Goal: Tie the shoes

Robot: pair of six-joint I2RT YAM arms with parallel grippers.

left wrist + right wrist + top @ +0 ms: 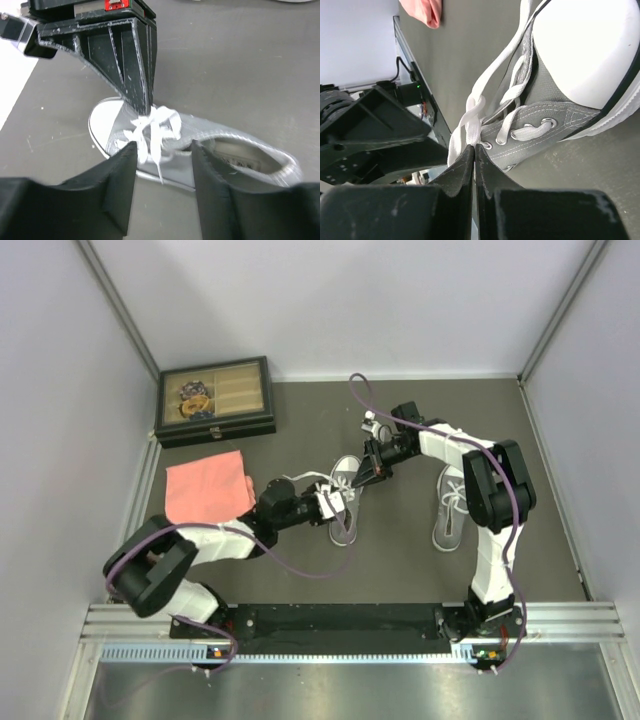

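One grey shoe (345,528) with a white toe cap lies mid-table; its mate (450,515) lies to the right under the right arm. My right gripper (362,480) is over the first shoe's laces. In the right wrist view it (474,148) is shut on a white lace (475,107) next to the grey eyelet row (540,125). My left gripper (332,502) is at the same shoe. In the left wrist view it (162,150) is open, with the knotted laces (155,125) and the shoe (225,137) just beyond its fingertips, and the right gripper (142,107) pinches the laces from above.
A folded pink cloth (208,488) lies left of the shoes, and it also shows in the right wrist view (425,10). A dark box (213,400) with a clear lid stands at the back left. Grey walls enclose the table on three sides.
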